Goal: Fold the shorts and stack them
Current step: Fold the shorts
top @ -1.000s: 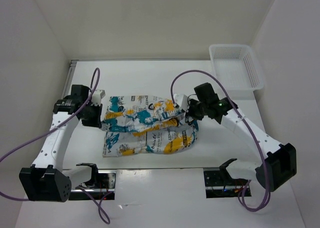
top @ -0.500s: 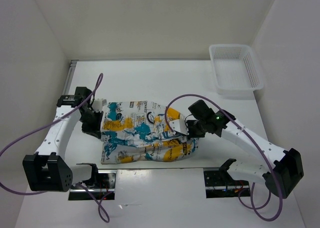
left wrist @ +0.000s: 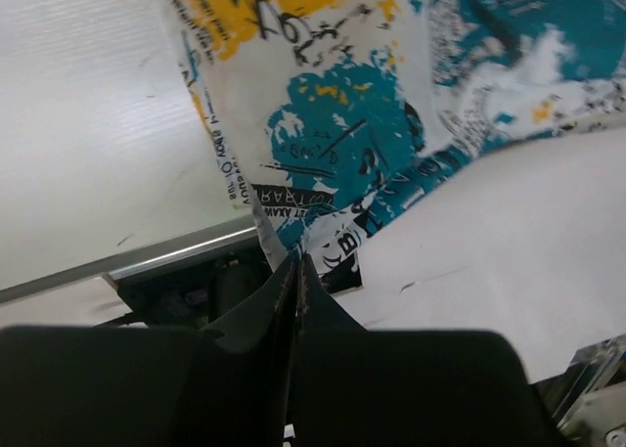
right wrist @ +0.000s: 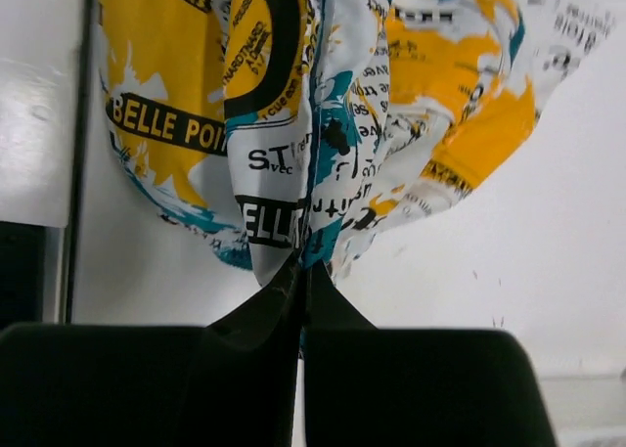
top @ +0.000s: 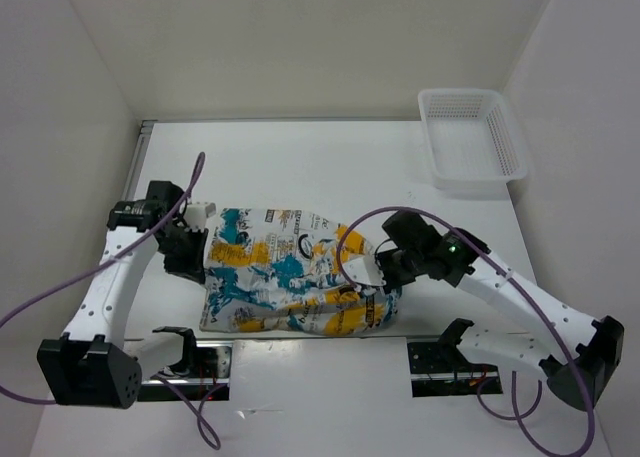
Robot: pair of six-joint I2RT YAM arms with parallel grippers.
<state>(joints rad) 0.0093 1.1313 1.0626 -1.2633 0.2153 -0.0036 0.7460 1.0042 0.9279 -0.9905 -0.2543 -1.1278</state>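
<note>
The shorts, white with teal, yellow and black patches, lie near the table's front edge, folded over on themselves. My left gripper is shut on their upper left edge; in the left wrist view the cloth hangs from my closed gripper. My right gripper is shut on the right end of the shorts; in the right wrist view the fabric is pinched in my gripper.
A white perforated plastic basket stands at the back right of the white table. White walls close in the left, back and right. A metal rail and black mounts run along the front edge.
Both grippers have drawn the held edge of the shorts toward the table's front, laying the upper layer over the lower. The right arm has moved nearer and lower; the left moved slightly.
</note>
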